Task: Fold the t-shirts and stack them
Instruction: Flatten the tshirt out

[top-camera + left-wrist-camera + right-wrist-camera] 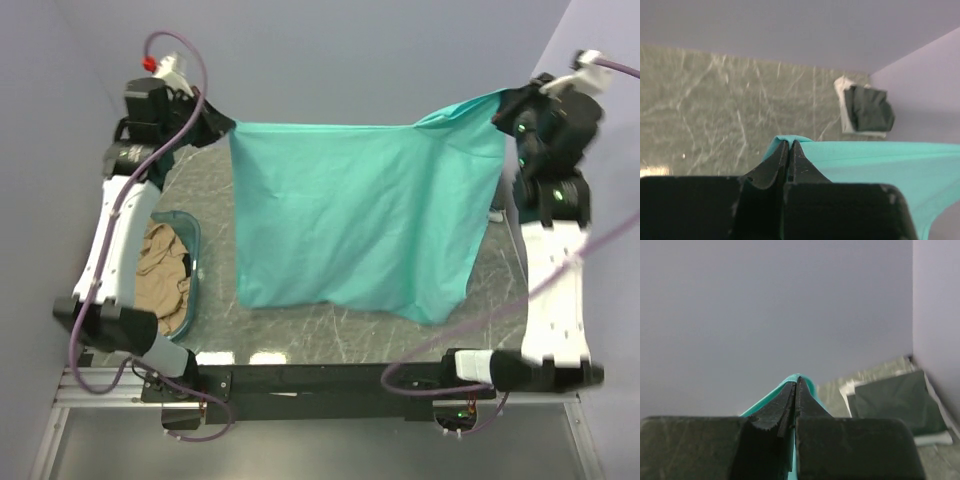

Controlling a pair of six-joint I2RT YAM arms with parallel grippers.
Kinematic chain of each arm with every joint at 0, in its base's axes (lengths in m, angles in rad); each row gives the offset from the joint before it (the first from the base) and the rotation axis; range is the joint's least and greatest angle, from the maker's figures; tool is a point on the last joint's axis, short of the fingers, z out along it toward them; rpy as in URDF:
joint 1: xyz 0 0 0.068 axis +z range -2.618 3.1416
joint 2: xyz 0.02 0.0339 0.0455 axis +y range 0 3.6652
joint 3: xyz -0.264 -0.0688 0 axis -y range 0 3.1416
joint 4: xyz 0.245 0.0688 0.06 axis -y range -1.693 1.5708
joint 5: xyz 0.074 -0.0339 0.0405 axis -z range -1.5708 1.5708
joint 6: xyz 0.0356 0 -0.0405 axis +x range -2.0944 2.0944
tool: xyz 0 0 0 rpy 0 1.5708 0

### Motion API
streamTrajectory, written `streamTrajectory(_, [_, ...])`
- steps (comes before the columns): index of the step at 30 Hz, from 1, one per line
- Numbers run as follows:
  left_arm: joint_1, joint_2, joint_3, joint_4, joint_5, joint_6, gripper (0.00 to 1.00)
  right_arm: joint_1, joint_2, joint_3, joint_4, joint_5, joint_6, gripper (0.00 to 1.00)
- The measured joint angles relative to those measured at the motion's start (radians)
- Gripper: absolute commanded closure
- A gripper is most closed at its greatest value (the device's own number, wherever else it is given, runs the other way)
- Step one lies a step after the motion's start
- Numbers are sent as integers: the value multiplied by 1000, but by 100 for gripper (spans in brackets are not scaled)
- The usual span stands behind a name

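Observation:
The teal-green t-shirt point(350, 220) hangs stretched above the table, held up by two top corners. My left gripper point(222, 126) is shut on its left corner; the cloth point(880, 165) wraps the fingertips in the left wrist view. My right gripper point(505, 108) is shut on its right corner, with teal cloth point(805, 381) over the tips in the right wrist view. A tan t-shirt point(165, 275) lies crumpled in the basket. A folded dark grey t-shirt point(870, 110) rests on a folded white one point(841, 92) at the table's far right; both show in the right wrist view point(897, 402).
The teal translucent plastic basket point(195, 240) stands at the table's left edge beside the left arm. The marble table point(330, 335) shows below the hanging shirt. Lilac walls close in at the back and on both sides.

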Motion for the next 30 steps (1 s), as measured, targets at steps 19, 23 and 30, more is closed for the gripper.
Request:
streamTrajectory(19, [0, 68, 36, 7, -2, -43, 100, 0, 198, 189, -117, -13, -24, 100])
streamTrajectory(23, [0, -83, -75, 53, -33, -43, 100, 0, 61, 134, -81, -19, -24, 100])
streamTrajectory(30, [0, -393, -253, 166, -83, -48, 100, 0, -202, 37, 11, -19, -44, 100])
